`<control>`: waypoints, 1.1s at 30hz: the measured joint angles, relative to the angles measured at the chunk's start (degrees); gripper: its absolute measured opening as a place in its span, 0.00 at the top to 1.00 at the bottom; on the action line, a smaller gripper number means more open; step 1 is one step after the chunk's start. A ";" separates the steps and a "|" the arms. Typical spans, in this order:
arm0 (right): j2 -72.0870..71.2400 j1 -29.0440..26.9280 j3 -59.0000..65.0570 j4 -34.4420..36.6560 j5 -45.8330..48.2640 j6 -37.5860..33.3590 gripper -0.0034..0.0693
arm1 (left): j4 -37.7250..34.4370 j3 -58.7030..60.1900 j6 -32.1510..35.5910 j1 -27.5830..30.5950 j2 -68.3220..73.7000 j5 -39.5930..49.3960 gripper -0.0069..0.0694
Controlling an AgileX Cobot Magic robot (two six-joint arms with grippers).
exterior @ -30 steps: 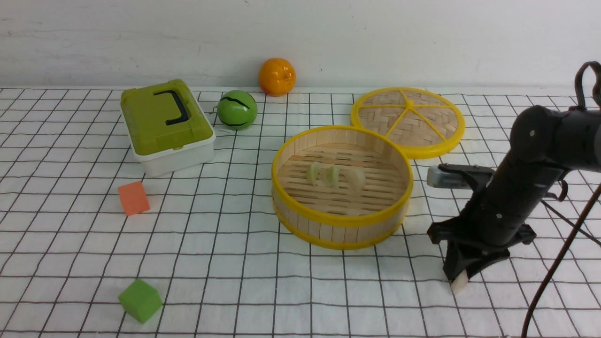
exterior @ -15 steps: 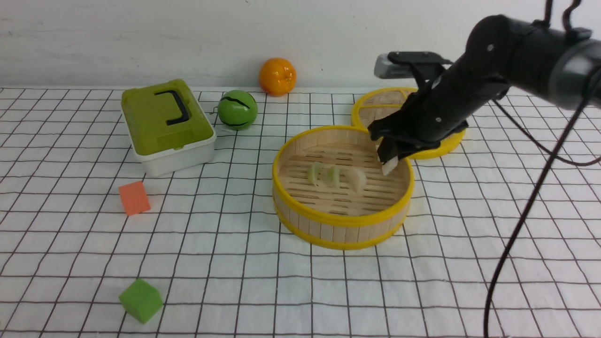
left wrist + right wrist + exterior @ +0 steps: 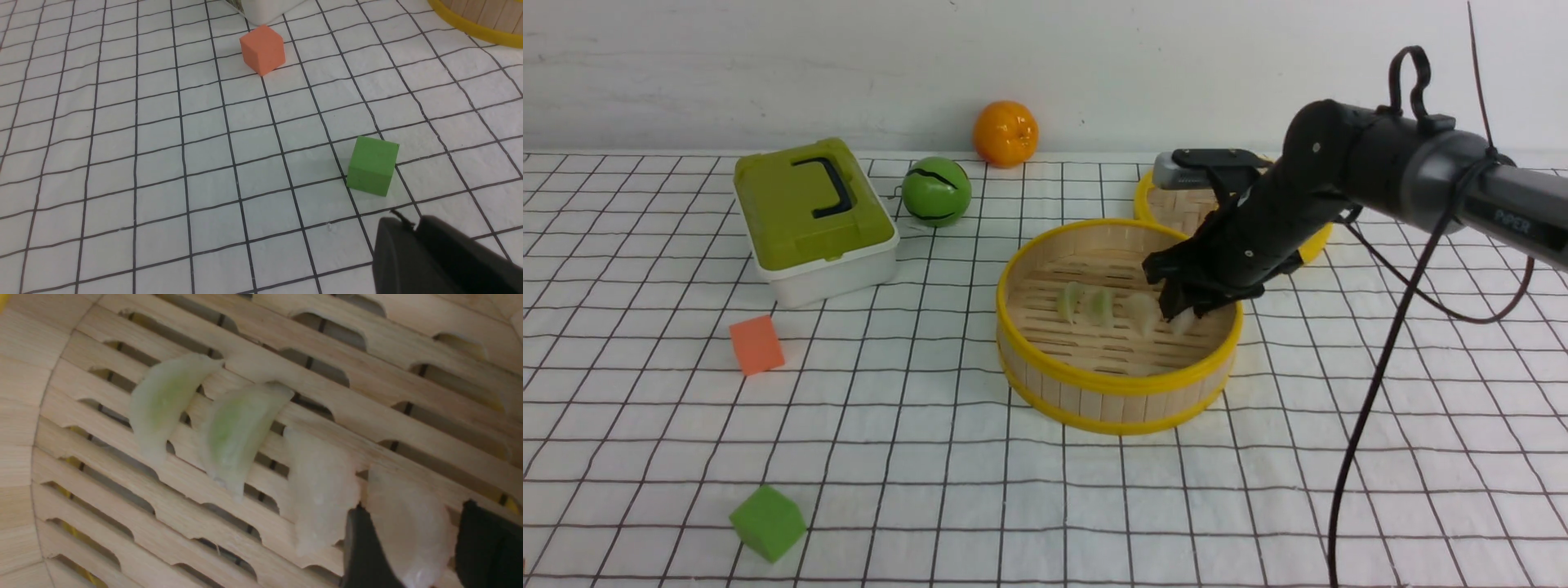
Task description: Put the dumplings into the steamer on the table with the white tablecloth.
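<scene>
Four small crescent toy dumplings [image 3: 241, 437] lie in a row on the slatted floor of the round bamboo steamer [image 3: 1119, 384]; the last whitish one [image 3: 408, 522] sits between the right gripper [image 3: 412, 547] fingers, parted, apparently releasing. Likely light, soft, slippery: pinch mid-body. Left gripper [image 3: 433, 257] fingers' state unclear, above the grid-clothed desk [image 3: 163, 163].

Looked like lab test bench, not kitchen: table [image 3: 915, 457] draped in white grid-printed cloth against bare white wall [image 3: 768, 65]; toy props scattered — foam cubes [image 3: 756, 345], plastic orange [image 3: 1005, 133], green ball [image 3: 935, 191], lidded box [image 3: 813, 216]; robot arm [image 3: 1380, 175] with cabling.
</scene>
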 joint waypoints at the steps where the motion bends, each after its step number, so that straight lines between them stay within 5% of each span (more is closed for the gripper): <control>1: -0.59 0.00 -0.14 0.00 0.54 0.00 0.43 | 0.00 0.00 0.00 0.00 0.00 -0.03 0.84; 7: -9.86 0.00 -1.68 -3.61 5.89 -0.13 0.43 | 0.00 0.00 0.00 0.00 0.00 -0.33 0.83; 12: -27.78 0.00 -0.90 -11.27 8.07 -0.37 0.82 | 0.00 0.00 0.00 0.00 0.00 -0.33 0.83; 15: -36.23 0.00 3.51 -13.07 7.55 -1.01 0.97 | 0.00 0.00 0.00 0.00 0.00 -0.33 0.83; 22: -52.67 0.00 26.36 -14.37 0.14 -1.52 0.98 | 0.00 0.00 0.00 0.00 0.00 -0.38 0.83; 33: -78.97 0.00 78.45 -5.98 -29.42 -1.55 0.97 | 0.00 0.00 0.00 0.00 0.00 -0.38 0.81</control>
